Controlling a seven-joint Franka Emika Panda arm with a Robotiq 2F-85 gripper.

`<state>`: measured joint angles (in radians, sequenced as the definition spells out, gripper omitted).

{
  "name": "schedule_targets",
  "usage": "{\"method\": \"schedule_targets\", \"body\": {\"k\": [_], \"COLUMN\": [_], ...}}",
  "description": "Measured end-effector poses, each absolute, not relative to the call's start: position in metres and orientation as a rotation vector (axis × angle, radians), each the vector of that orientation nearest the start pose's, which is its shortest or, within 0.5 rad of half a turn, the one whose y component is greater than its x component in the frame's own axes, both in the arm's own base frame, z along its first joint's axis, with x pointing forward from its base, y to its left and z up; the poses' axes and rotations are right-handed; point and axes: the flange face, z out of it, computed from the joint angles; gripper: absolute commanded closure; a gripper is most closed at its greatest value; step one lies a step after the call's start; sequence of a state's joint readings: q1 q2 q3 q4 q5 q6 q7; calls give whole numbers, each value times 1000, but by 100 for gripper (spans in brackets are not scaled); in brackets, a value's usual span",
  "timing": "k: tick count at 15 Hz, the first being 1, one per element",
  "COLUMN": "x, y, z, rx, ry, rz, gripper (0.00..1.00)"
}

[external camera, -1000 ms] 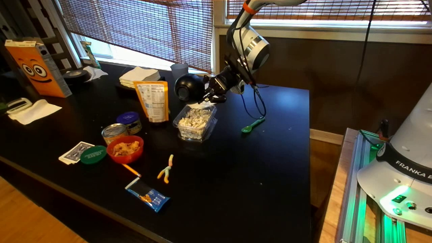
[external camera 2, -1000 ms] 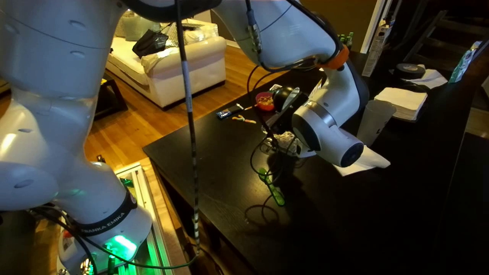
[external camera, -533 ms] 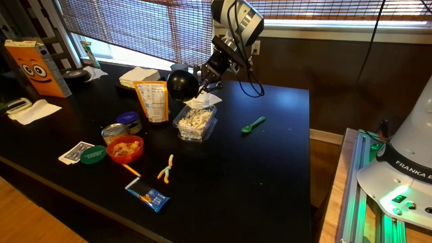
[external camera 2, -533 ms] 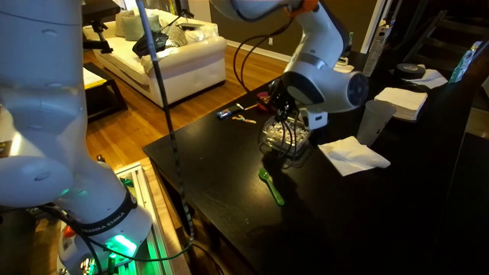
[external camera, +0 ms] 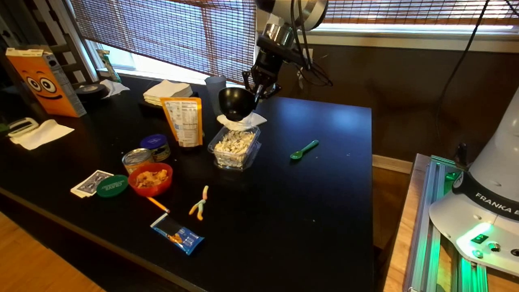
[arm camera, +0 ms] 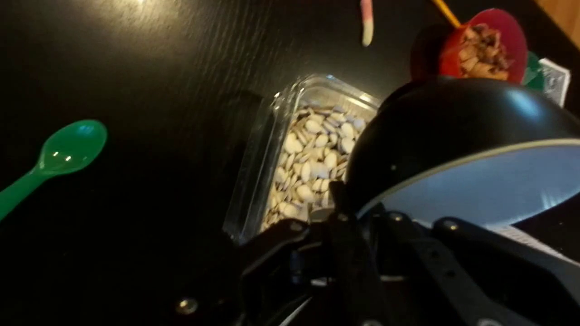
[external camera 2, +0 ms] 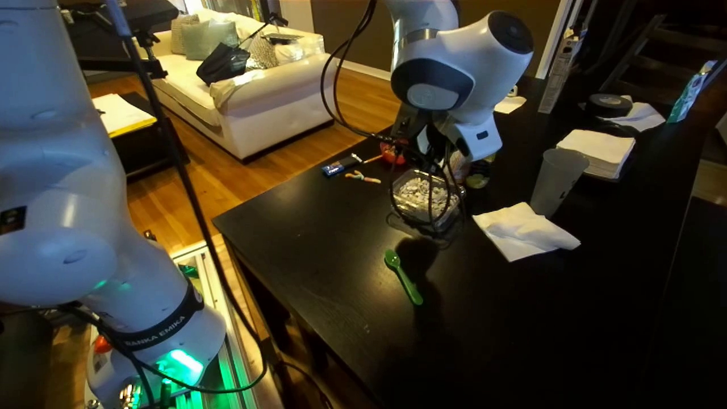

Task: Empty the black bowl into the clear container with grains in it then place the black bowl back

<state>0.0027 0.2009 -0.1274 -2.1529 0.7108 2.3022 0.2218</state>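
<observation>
Jaws clamped on the black bowl [external camera: 236,104], we've just rolled it back toward upright, up near the clear container [external camera: 230,160]; visible inside looks bare, so pouring's probably done, only the put-back left.

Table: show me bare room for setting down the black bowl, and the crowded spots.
Widest room: between the spoon, gummy candy, blue packet and robot-side edge of the table. Smaller and partly shadowed: between spoon and nearest napkin. Crowded: around the red bowl, with cans, cards, green lid and pencil; also the tub, beside the snack bag, with the black bowl held aloft nearby.
</observation>
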Motion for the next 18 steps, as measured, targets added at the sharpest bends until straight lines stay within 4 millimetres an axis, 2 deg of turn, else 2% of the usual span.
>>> {"method": "schedule_targets", "body": {"k": [6,10,11,14,16,17,18], "x": [539,528,524,516,516,517,518], "y": [-96,-128,-139,-167,-167,-164,-163], "z": [312,308,306,300,298,298,298], "rx": [-2659,-2762,-2788,-2838,-2844,-2844,-2844], "ry": [1228,1335,1355,1402,1400,1396,1394], "rz": [-212,-440,-494,-594,-598,-599,-599], "gripper": [98,98,92,92,92,98,98]}}
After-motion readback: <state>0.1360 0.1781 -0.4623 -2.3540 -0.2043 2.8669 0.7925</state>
